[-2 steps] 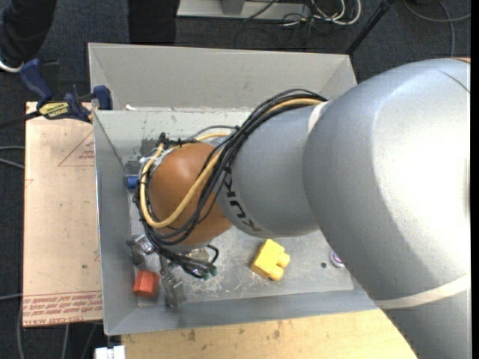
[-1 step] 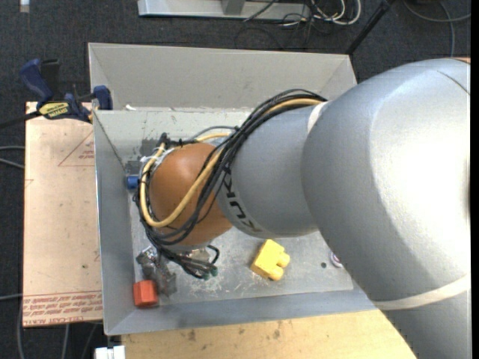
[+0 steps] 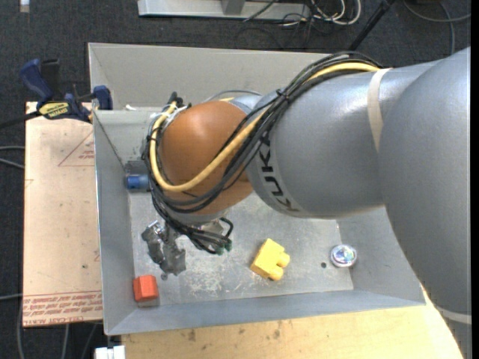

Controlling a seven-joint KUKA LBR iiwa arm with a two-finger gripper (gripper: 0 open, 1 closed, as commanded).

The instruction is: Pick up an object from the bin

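Camera view: arm bends in from the right, gripper low in the bin — jaws' spread I cannot tell — red cube near, yellow block apart.

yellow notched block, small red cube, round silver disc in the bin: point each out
yellow notched block [image 3: 268, 259], camera view, top face
small red cube [image 3: 145, 288], camera view, top face
round silver disc [image 3: 343, 256], camera view, centre

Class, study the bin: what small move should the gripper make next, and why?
Probably a short shift toward the red block, just beside the gripper in the lower-left corner of the bin; it is the nearest thing, while the yellow block lies farther right.
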